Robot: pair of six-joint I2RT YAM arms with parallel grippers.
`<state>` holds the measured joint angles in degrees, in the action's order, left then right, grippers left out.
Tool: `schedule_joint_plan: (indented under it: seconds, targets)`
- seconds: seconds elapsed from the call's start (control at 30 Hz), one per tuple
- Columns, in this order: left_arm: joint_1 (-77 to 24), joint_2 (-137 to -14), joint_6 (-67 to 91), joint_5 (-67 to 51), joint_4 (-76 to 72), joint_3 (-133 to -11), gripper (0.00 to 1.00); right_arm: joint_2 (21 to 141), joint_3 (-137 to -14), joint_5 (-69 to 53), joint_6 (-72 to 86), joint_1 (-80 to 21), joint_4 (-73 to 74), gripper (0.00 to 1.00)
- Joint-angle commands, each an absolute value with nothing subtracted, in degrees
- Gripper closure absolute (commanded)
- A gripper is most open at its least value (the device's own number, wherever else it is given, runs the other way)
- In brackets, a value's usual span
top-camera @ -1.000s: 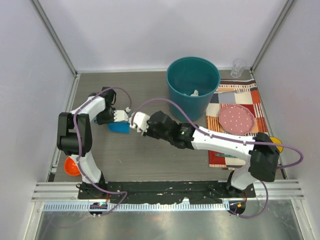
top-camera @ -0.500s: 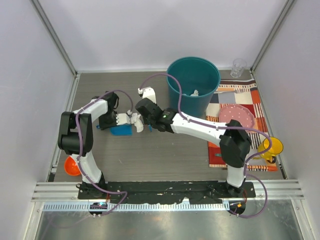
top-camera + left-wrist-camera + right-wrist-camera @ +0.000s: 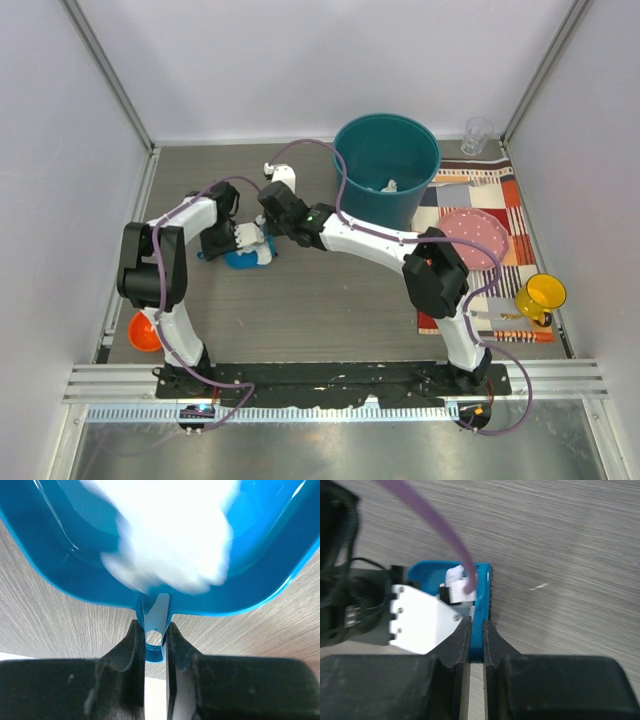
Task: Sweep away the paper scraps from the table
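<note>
Blue plastic fills the left wrist view. The dustpan sits just ahead of the left gripper, whose jaws are clamped on the pan's thin handle tab. The paper scraps lie heaped inside the pan as a blurred white mass, so they are off the table. One more wad already rests at the bottom of the teal bin. No loose wad shows on the bare wood from above, though the arms may hide some.

The right gripper has its jaws pinched on a narrow blue piece. It is probably the brush seen edge-on, with a dark bristle line down one side, and it hangs over the pan.

The pan's long axis runs from the handle at the left arm's wrist out toward the bin's side. The bin stands to the right of the pan and farther back, near but apart, and the right forearm crosses the gap between them. The left arm holds the load, so tipping it looks like that arm's job. The pan would have to rise over the rim, and the right arm would have to clear the path.

A second ago the right arm was stretched out above the table with the brush at the pan's mouth. Now its elbow is folded and its wrist has drawn up toward the far side, uncovering the yellow cup. The pan has edged slightly toward the bin.
</note>
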<state>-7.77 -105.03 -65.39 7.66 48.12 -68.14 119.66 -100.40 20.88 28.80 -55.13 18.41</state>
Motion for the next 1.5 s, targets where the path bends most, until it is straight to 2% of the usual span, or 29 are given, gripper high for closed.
schedule_joint_plan:
  seconds: [0.0,0.27,0.4,0.6,0.77,0.87,1.17,1.33,1.47]
  targets:
    - [-8.0,-107.5,-60.0,5.3,47.7,-71.4,1.00,116.5,-99.7,13.7,31.9,-56.0,10.4,0.99]
    - [-7.3,-108.3,-55.4,0.4,48.9,-74.1,1.00,112.7,-95.9,12.6,33.8,-55.9,9.2,0.99]
    - [-4.8,-107.1,-52.3,-5.7,48.8,-74.7,1.00,107.7,-94.2,20.6,29.8,-55.8,13.2,0.99]
    - [-2.5,-105.1,-48.0,-6.5,45.5,-73.9,1.00,101.8,-92.3,30.5,23.9,-56.0,20.5,0.99]
    - [-2.5,-103.5,-43.8,-7.9,46.4,-76.0,1.00,95.5,-88.2,31.0,21.9,-56.1,21.5,0.99]
    - [-2.5,-102.5,-40.7,-10.4,48.2,-79.4,1.00,90.6,-83.2,27.3,18.5,-56.8,19.3,0.99]
    - [-3.5,-99.9,-34.5,-15.9,58.3,-97.0,1.00,77.8,-67.4,16.2,12.7,-57.4,12.2,0.99]
    - [-6.8,-99.9,-34.2,-12.8,66.3,-108.4,1.00,74.9,-61.4,10.6,9.9,-60.2,9.2,0.99]
    - [-10.5,-104.0,-34.4,-8.5,73.6,-124.5,1.00,73.8,-57.7,8.8,9.0,-62.1,7.5,0.99]
